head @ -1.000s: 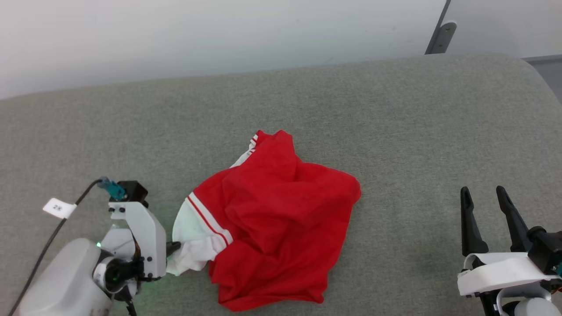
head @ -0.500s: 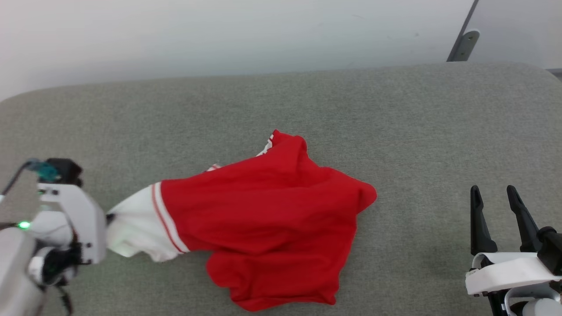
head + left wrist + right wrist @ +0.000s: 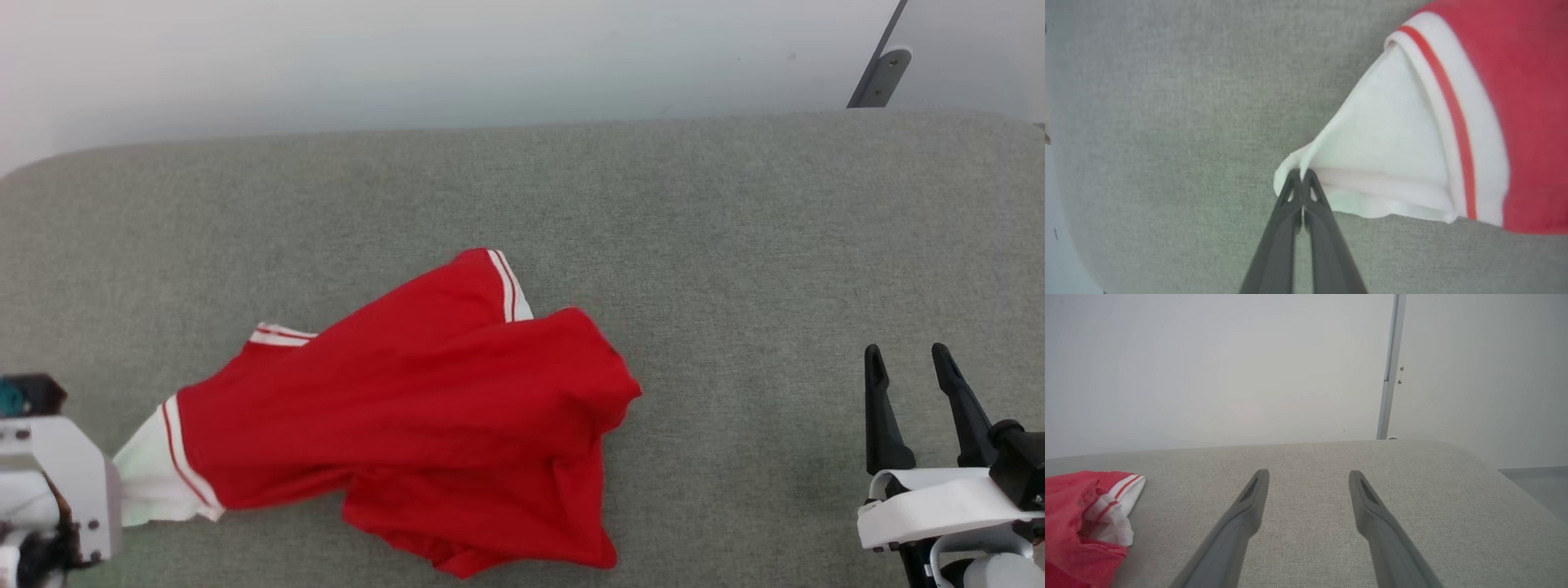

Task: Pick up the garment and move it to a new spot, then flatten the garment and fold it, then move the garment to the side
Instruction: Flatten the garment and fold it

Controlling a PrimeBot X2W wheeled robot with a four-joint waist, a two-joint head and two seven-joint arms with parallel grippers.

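Observation:
The garment [image 3: 408,392] is a red jersey shirt with white, red-striped sleeves, lying crumpled and stretched toward the left on the grey cushioned surface [image 3: 735,245]. My left gripper [image 3: 1301,175] is shut on the tip of a white sleeve [image 3: 1384,163]; in the head view its white wrist [image 3: 49,482] sits at the lower left edge with the sleeve [image 3: 143,482] pulled taut against it. My right gripper [image 3: 906,367] stands open at the lower right, well clear of the shirt. In the right wrist view its fingers [image 3: 1249,498] are spread over bare cushion, with the garment [image 3: 1081,522] at the far left.
A white wall [image 3: 408,65] runs behind the surface's far edge. A grey metal bracket [image 3: 878,77] stands at the back right. The cushion's rounded right end [image 3: 1506,486] drops off at the back right, well ahead of my right gripper. Bare fabric lies between the shirt and the right gripper.
My left gripper has dragged the sleeve leftward, stretching the garment out flatter and shifting it left; a striped sleeve edge turned up on top. The head camera shifted slightly. The right gripper stayed put.

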